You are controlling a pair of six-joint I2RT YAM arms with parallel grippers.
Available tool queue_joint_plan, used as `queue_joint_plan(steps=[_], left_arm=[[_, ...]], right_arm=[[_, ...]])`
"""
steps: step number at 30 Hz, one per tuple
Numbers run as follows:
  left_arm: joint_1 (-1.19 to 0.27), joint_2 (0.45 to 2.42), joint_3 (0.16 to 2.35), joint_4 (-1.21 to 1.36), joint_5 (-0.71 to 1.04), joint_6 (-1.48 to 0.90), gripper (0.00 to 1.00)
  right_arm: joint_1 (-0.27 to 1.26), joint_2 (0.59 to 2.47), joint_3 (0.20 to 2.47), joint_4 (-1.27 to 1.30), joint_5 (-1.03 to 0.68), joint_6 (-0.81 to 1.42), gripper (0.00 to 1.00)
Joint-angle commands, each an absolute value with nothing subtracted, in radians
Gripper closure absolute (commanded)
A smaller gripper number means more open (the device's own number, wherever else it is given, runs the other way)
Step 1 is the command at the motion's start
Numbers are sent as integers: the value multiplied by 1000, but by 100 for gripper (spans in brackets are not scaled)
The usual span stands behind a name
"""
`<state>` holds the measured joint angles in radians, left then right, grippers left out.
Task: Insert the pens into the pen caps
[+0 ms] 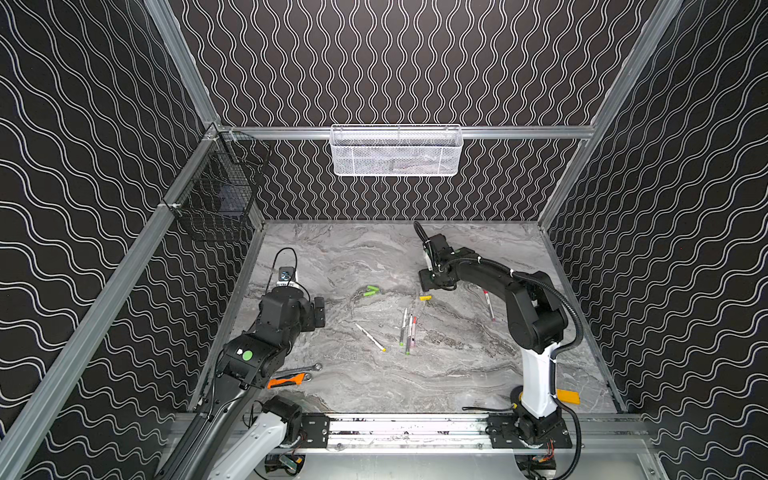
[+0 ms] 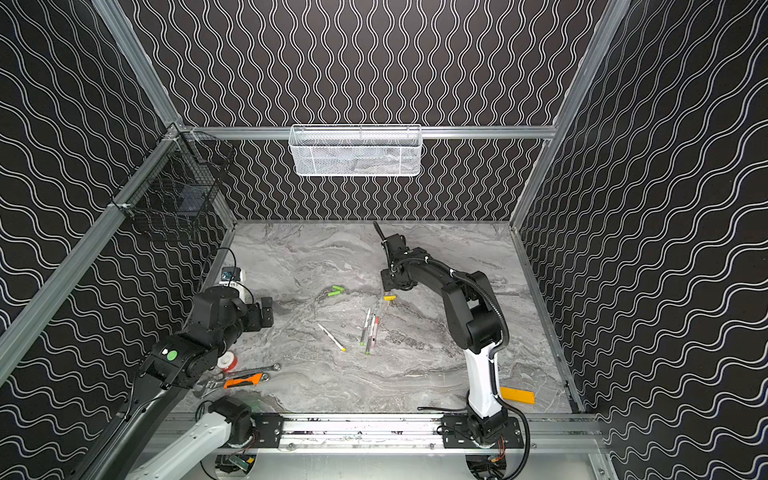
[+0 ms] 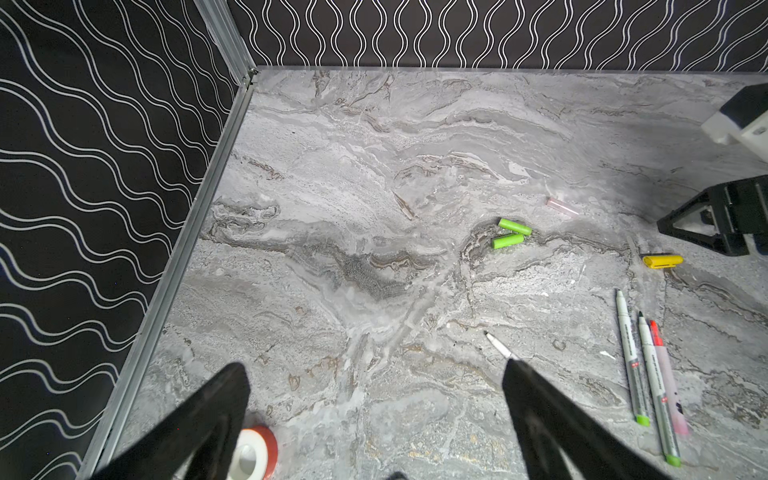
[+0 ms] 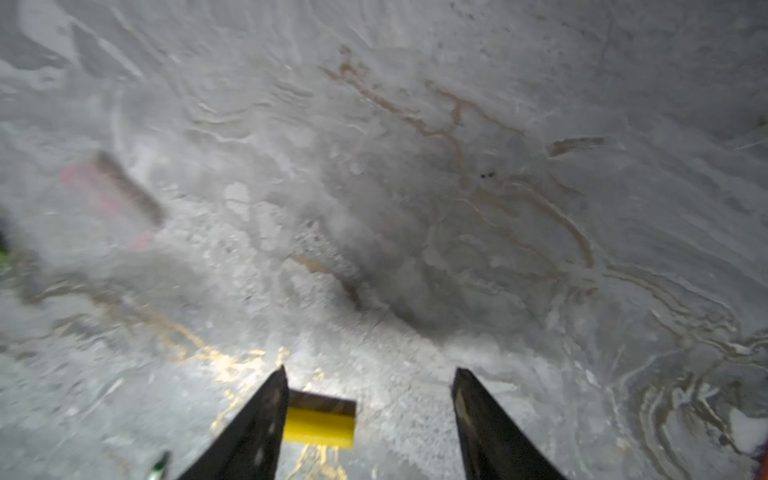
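Two robot arms work a grey marble table (image 1: 457, 374) walled in black wave-patterned panels. A white mesh basket (image 1: 396, 151) hangs on the back rail and a black wire basket (image 1: 216, 187) in the left corner.

The left arm (image 1: 270, 332) sits at the table's left edge. Its wrist view shows the left gripper (image 3: 374, 368) with jaws spread wide over bare marble, nothing between them. The right arm (image 1: 532, 316) reaches toward mid-table with the right gripper (image 4: 370, 374) pointed down. Its blurred wrist view shows the jaws partly apart and the yellow cap (image 4: 320, 426) lying on the table just inside one finger (image 4: 257, 428), not clamped.

Three pens (image 1: 409, 330) lie side by side near the centre, and the left wrist view shows their nibs bare. A yellow-ended pen (image 1: 370, 337) lies tilted, apart to their left. A red-tipped pen (image 1: 489, 305) shows in a top view only, just beside the right arm.

By the left arm's base lie a silver wrench (image 2: 257, 369) and an orange-handled tool (image 2: 243, 380). A red-and-white tape roll (image 2: 227, 361) beside them appears in a top view and in the left wrist view. A yellow block (image 1: 568, 397) rests near the right arm's base.

Two green caps (image 1: 371, 290) lie close together left of the yellow cap in both top views. A pale pink cap (image 3: 562, 206) near them is seen only by the wrist cameras.
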<state>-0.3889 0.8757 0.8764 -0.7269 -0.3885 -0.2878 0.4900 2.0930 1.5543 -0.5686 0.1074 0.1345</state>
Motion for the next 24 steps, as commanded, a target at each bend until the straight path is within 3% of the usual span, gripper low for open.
queue_joint_plan(steps=[1, 5, 8, 24], left_arm=[[-387, 876, 874, -694, -390, -294, 1], [-387, 884, 877, -690, -385, -291, 2], [-387, 886, 877, -687, -381, -289, 1], [-387, 883, 875, -684, -373, -290, 1]], right_arm=[[483, 2109, 1571, -616, 144, 104, 49], [485, 2111, 1556, -627, 148, 85, 66], [485, 2097, 1526, -630, 153, 81, 69], [564, 2016, 1443, -584, 65, 30, 66]])
